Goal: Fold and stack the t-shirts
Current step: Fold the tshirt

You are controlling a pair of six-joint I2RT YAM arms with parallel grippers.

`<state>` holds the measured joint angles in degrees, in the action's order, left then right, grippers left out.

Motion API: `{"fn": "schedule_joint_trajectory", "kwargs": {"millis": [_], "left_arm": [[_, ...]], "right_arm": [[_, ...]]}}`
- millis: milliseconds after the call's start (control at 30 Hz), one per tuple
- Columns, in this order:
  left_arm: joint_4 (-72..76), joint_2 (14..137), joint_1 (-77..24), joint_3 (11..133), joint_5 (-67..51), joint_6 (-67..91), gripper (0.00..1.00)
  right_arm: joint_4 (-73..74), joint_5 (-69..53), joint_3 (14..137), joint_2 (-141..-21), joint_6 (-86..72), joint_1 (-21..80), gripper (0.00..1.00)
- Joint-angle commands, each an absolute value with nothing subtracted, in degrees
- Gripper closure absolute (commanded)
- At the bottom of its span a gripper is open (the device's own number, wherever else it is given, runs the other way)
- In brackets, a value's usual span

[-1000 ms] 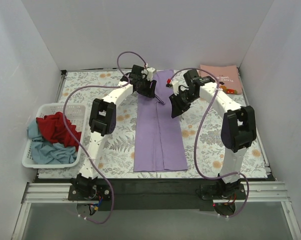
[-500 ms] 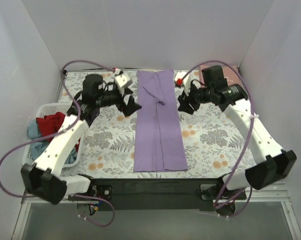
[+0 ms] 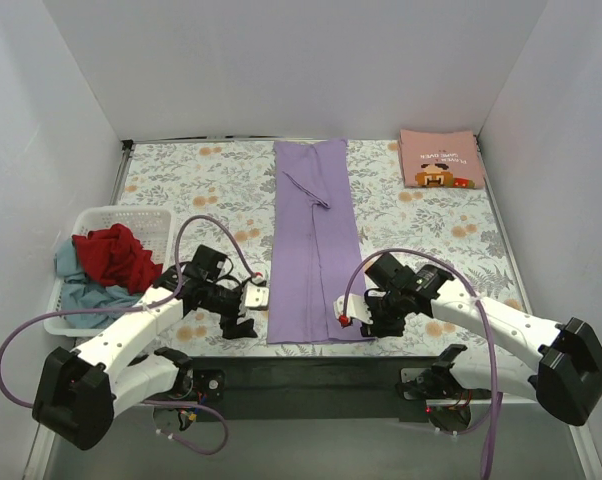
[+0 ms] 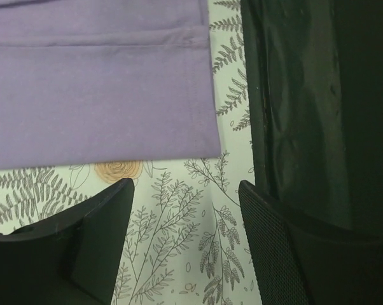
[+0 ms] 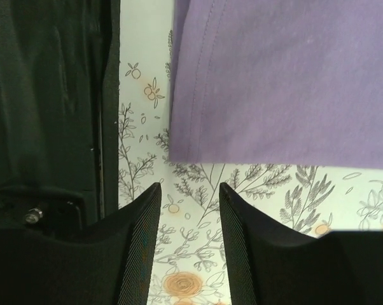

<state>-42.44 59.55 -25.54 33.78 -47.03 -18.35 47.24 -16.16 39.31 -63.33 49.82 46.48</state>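
Observation:
A lavender-purple t-shirt (image 3: 316, 240) lies folded into a long narrow strip down the middle of the floral cloth. My left gripper (image 3: 251, 312) sits low beside the strip's near left corner (image 4: 204, 143), open, with only cloth pattern between its fingers (image 4: 109, 222). My right gripper (image 3: 349, 308) is at the strip's near right corner (image 5: 179, 149), open and empty. A folded salmon-pink t-shirt (image 3: 439, 158) with brown print lies at the far right corner. Red (image 3: 116, 255) and grey-blue (image 3: 91, 300) t-shirts are heaped in the white basket (image 3: 141, 215).
The black front rail (image 3: 311, 365) runs just beyond both grippers, seen as a dark band (image 4: 306, 108) in the left wrist view and as a dark strip (image 5: 51, 95) in the right wrist view. White walls close in the table on three sides.
Both arms have swung from the far end of the purple strip down to its near end, one at each corner. The strip itself has not moved.

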Motion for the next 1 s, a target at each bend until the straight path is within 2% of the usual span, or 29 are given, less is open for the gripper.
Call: {"fn": "schedule_joint_trajectory", "kwargs": {"millis": [0, 200, 267, 300, 433, 567, 833, 967], "left_arm": [[-40.2, 57.0, -29.0, 30.7, -46.2, -27.9, 0.35], [-31.6, 57.9, -35.9, 27.8, -42.5, -25.1, 0.37], [-29.9, 58.7, -37.5, 29.0, -42.4, -22.6, 0.43], [-28.4, 59.5, -39.6, 29.4, -42.4, -21.0, 0.50], [-22.6, 60.7, -44.9, 29.4, -40.3, -20.3, 0.59], [-20.0, 65.2, -47.4, 31.4, -40.3, -26.3, 0.69], [-21.6, 78.4, -49.9, 41.0, -41.8, -38.6, 0.72], [-24.9, 82.1, -51.8, 43.9, -42.5, -44.3, 0.71]], "right_arm": [[42.2, -13.7, 37.7, -62.5, 53.4, 49.6, 0.52], [39.2, -12.2, 35.9, -65.0, 53.3, 53.7, 0.55], [39.3, -13.8, 38.0, -66.3, 51.5, 53.9, 0.59], [39.3, -14.6, 38.8, -66.5, 50.7, 54.0, 0.59], [38.6, -15.9, 40.9, -68.3, 48.3, 54.2, 0.65], [39.0, -16.2, 40.1, -66.4, 46.3, 54.1, 0.66], [40.3, -16.1, 40.2, -64.6, 44.9, 51.2, 0.65], [41.0, -17.0, 39.9, -63.0, 44.1, 46.6, 0.65]]}}
